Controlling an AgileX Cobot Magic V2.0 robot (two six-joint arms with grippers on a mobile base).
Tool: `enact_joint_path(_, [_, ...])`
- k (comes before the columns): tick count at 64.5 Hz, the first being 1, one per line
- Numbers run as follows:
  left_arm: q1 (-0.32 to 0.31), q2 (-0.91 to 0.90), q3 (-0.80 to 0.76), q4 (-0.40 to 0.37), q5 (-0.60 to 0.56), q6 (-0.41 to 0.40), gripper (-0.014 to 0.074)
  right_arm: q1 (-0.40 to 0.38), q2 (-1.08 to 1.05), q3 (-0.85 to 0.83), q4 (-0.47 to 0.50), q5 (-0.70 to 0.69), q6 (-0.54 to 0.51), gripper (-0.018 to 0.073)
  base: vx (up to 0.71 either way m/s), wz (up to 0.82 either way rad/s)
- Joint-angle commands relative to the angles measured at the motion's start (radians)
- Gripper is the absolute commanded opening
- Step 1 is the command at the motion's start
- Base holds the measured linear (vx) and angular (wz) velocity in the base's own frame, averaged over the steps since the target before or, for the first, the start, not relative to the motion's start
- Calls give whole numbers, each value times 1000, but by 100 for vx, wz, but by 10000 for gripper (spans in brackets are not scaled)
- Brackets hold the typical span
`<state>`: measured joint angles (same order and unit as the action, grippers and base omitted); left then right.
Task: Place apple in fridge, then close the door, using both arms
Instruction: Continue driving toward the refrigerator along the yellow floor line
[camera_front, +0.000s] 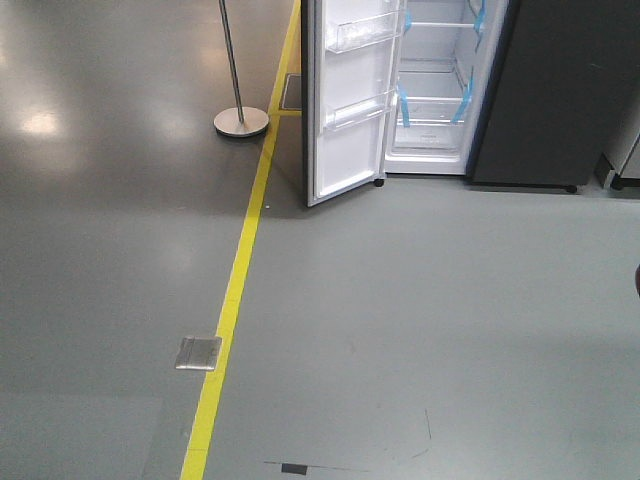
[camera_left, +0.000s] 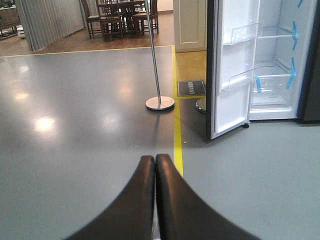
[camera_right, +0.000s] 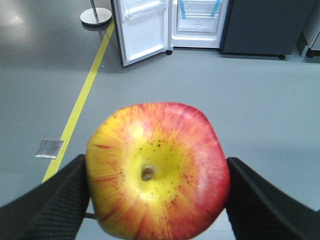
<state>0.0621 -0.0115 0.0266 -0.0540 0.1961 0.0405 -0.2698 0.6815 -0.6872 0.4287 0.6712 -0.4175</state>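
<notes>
In the right wrist view, the right gripper (camera_right: 157, 175) is clamped on the apple (camera_right: 150, 150), one pad on each side, stem dimple facing the camera. Left gripper (camera_left: 155, 167): fingers pressed together, holding nothing. Fridge (camera_front: 435, 120) is far ahead across bare floor, slightly right. The door (camera_front: 345, 150) is swung open on its left, white inner face and bins showing.

Step in hand, my read: carry the apple to the fridge. Drive the base in to the right of the yellow line (camera_front: 240, 270), clear of the door edge. Grip firm, since a round apple can roll out. Aim for an inner shelf, not the door bins. Left arm is free for the door afterwards.
</notes>
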Motion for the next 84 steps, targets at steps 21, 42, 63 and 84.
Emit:
enact_joint_path(21, [-5,-14,18,-9,-71,-4,-6,-5,-3,-30,23,-70,-1,225,14,-6])
enact_joint_path(42, [-5,-14,18,-9,-71,-4,-6,-5,-3,-30,23,-70,-1,225,12,-8])
enact_joint_path(63, [-5,-14,18,-9,-71,-4,-6,-5,-3,-30,23,-70,-1,225,11,-6])
enact_joint_path(84, [-5,-14,18,-9,-71,-4,-6,-5,-3,-30,23,-70,-1,225,10,-5])
